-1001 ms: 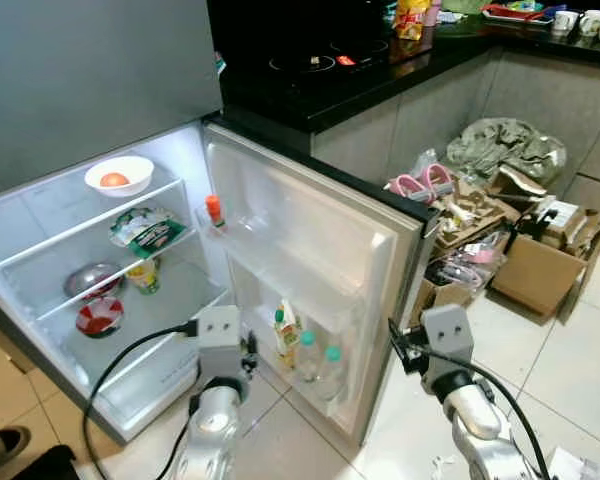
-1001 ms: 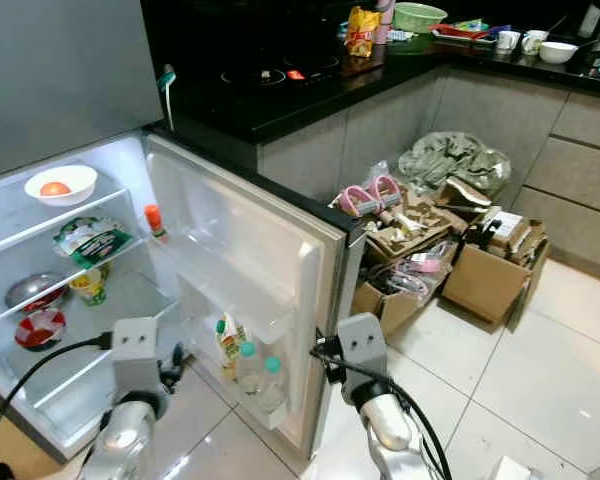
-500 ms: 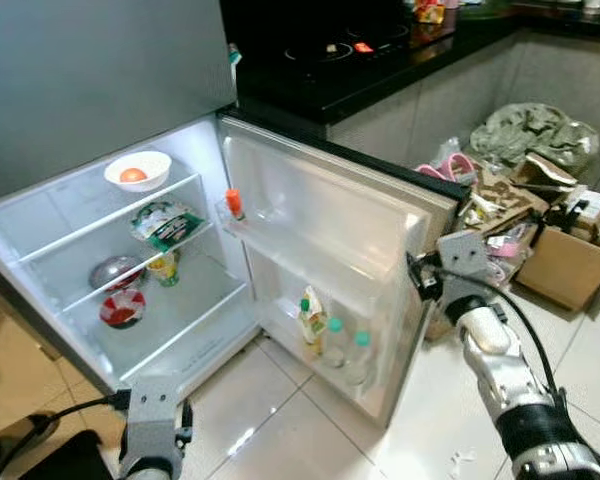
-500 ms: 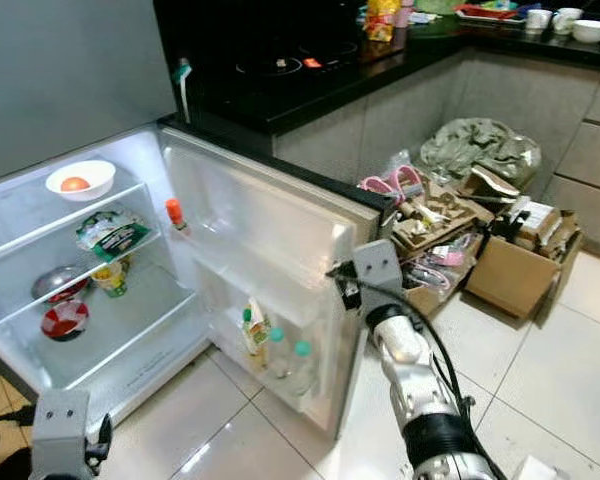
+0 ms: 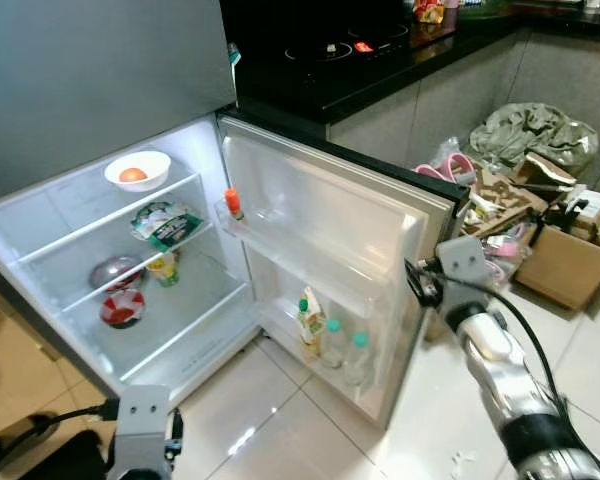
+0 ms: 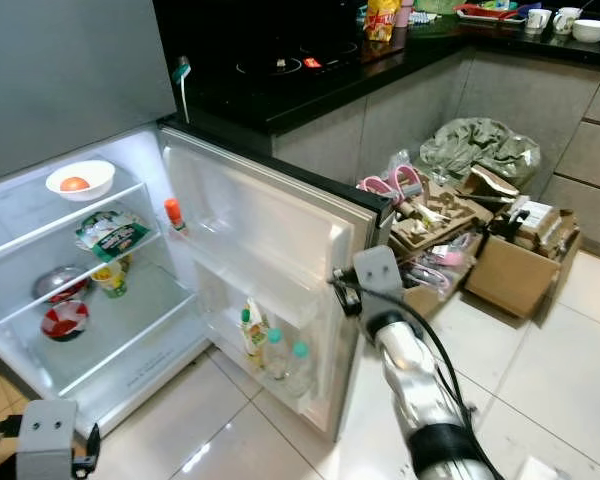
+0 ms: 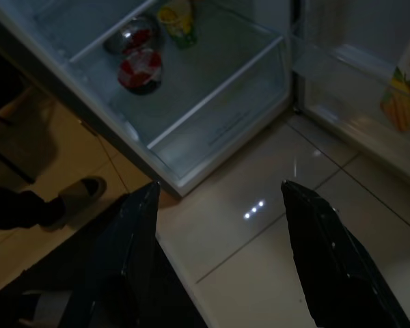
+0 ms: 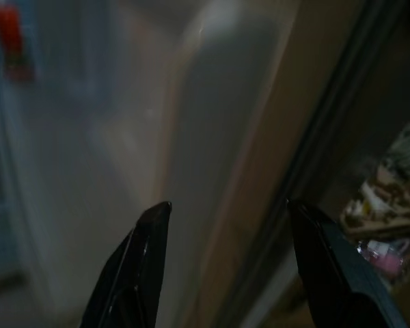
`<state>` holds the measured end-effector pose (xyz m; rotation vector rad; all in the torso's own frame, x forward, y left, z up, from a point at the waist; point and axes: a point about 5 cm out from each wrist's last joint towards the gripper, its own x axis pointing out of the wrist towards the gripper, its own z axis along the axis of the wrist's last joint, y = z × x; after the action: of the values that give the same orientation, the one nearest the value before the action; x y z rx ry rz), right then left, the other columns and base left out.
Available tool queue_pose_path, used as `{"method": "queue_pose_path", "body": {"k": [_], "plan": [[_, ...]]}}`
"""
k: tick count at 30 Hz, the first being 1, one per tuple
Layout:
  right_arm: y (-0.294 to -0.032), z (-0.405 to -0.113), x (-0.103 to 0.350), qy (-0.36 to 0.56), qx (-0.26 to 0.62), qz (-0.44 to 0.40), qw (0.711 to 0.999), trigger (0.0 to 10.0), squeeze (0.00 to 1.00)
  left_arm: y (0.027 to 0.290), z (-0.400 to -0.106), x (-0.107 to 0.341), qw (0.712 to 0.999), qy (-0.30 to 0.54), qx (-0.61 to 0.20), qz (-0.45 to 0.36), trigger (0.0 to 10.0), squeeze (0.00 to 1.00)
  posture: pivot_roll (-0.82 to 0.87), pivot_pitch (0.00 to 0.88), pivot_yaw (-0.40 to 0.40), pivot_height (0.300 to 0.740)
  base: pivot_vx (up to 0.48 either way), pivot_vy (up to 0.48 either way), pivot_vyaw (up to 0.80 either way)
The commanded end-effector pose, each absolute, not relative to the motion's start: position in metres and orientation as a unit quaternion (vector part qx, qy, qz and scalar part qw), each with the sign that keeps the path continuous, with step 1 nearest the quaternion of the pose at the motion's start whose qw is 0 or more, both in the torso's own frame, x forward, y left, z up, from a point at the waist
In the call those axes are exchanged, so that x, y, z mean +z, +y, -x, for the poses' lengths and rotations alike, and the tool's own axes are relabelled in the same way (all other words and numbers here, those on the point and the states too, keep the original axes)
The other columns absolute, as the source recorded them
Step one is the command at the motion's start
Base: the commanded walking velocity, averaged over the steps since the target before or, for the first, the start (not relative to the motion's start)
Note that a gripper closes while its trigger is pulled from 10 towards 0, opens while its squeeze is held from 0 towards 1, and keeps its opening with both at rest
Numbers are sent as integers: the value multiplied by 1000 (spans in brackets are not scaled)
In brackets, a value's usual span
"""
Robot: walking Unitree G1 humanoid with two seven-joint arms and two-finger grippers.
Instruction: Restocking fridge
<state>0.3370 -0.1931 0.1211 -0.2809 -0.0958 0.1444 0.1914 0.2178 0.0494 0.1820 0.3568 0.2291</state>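
The fridge door [image 5: 320, 240] at frame centre has a smooth, glossy white plastic lining; clear shelves [image 5: 110, 215] at left look like glass. Floor tiles [image 5: 280, 430] along the bottom are polished and reflective. Black countertop [image 6: 310, 80] up top shines. Matt brown cardboard boxes [image 6: 505, 275] sit at right

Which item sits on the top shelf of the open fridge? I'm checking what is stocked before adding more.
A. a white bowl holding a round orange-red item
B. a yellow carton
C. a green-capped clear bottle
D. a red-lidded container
A: the white bowl holding a round orange-red item rests on the top shelf of the open fridge, while the green-capped clear bottles stand low in the door rack.
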Motion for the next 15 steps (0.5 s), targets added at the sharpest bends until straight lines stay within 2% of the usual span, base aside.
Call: {"method": "queue_pose_path", "body": {"k": [1, 4, 5, 10, 13, 15], "plan": [[-224, -317, 92, 8, 39, 146, 988, 10000, 0, 222, -188, 46, 969, 191, 112, -106, 10000, 0, -89, 133, 35, 721, 0, 0, 0], [-254, -292, 59, 86, 14, 169, 982, 10000, 0, 222, -187, 44, 969, 196, 112, -106, 10000, 0, -89, 133, 35, 721, 0, 0, 0], [-254, -292, 59, 86, 14, 169, 982, 10000, 0, 222, -187, 44, 969, 196, 112, -106, 10000, 0, -89, 133, 35, 721, 0, 0, 0], [-295, -240, 9, 223, -26, 199, 954, 10000, 0, 220, -189, 43, 968, 197, 111, -105, 10000, 0, -107, 135, 33, 721, 0, 0, 0], [-298, -237, 8, 228, -34, 203, 952, 10000, 0, 220, -189, 43, 968, 197, 111, -105, 10000, 0, -107, 135, 33, 721, 0, 0, 0], [-312, -249, 28, 190, -66, 207, 957, 10000, 0, 222, -190, 44, 968, 196, 113, -107, 10000, 0, -109, 138, 41, 721, 0, 0, 0]]}}
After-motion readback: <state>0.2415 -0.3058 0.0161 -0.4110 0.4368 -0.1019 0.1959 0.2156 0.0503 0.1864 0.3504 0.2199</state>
